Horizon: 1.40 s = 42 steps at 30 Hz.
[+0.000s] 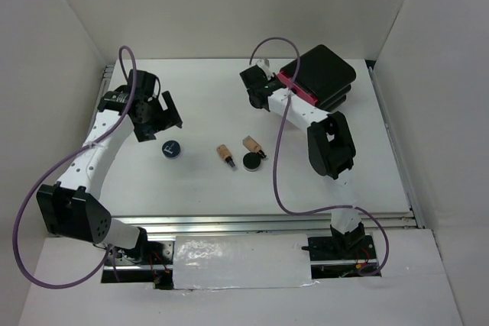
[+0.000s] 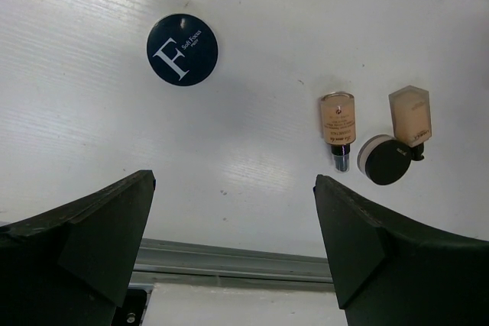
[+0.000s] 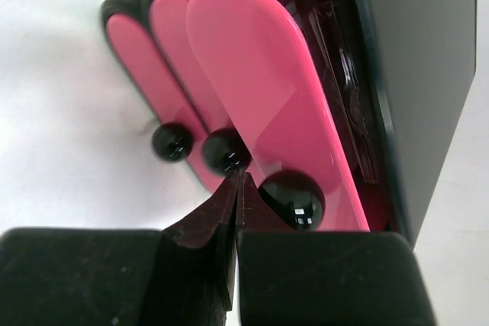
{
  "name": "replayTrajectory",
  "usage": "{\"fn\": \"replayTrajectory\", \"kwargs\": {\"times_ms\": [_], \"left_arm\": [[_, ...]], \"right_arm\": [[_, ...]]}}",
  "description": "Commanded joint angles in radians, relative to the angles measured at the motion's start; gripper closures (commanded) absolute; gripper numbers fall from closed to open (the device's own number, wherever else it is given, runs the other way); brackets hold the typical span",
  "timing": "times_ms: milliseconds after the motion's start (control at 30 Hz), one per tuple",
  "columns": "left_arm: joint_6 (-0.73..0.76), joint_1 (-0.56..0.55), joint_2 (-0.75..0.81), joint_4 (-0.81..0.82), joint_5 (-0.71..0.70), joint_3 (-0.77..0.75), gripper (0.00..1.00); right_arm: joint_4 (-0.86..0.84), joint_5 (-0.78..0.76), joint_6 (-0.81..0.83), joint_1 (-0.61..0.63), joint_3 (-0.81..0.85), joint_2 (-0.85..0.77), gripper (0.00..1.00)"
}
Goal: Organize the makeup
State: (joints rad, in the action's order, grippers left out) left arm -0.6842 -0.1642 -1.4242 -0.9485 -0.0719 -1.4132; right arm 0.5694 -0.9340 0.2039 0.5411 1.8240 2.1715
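White table, and on its left lies the lettered compact, alone. Mid-table, the left bottle and right bottle lie on their sides, the plain compact right against the latter. The drawer box sits far right.

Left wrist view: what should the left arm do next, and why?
Probably bring the open left gripper down over the round black compact marked with a white F. The compact lies alone and clear of the other items, nothing sits between the jaws, and one pink drawer looks pulled out.
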Motion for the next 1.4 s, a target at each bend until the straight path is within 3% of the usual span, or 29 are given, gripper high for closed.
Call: {"fn": "replayTrajectory", "kwargs": {"times_ms": [0,367,467,667,833,1033,1100,1133,1200,1367], "left_arm": [[0.009,0.005,-0.016,0.025,0.011,-0.015,0.01],[0.003,0.006,-0.056,0.036,0.032,-0.032,0.01],[-0.003,0.005,-0.059,0.060,0.053,-0.026,0.01],[-0.026,-0.014,-0.096,0.096,0.101,-0.055,0.01],[-0.055,-0.052,-0.150,0.207,0.171,-0.076,0.01],[-0.179,-0.147,-0.291,0.433,0.343,-0.096,0.01],[-0.245,-0.187,-0.370,0.536,0.388,-0.133,0.01],[-0.271,-0.198,-0.396,0.581,0.412,-0.142,0.01],[-0.349,-0.234,-0.482,0.707,0.445,-0.181,0.01],[-0.480,-0.311,-0.680,0.927,0.462,-0.312,0.01]], "right_arm": [[0.000,-0.002,-0.004,-0.027,0.069,-0.062,1.00],[0.020,0.050,-0.026,-0.062,0.075,-0.084,1.00],[0.102,0.145,-0.096,-0.053,0.112,-0.104,1.00],[0.132,0.202,-0.144,-0.026,0.047,-0.170,0.77],[0.214,0.282,-0.202,-0.009,0.060,-0.200,0.73],[0.344,0.333,-0.428,-0.009,0.058,-0.318,0.66],[0.379,0.403,-0.531,-0.007,0.069,-0.398,0.57],[0.386,0.429,-0.567,-0.007,0.060,-0.439,0.38],[0.347,0.498,-0.638,-0.007,-0.006,-0.580,0.27],[0.317,0.555,-0.708,-0.009,-0.106,-0.826,0.18]]}}
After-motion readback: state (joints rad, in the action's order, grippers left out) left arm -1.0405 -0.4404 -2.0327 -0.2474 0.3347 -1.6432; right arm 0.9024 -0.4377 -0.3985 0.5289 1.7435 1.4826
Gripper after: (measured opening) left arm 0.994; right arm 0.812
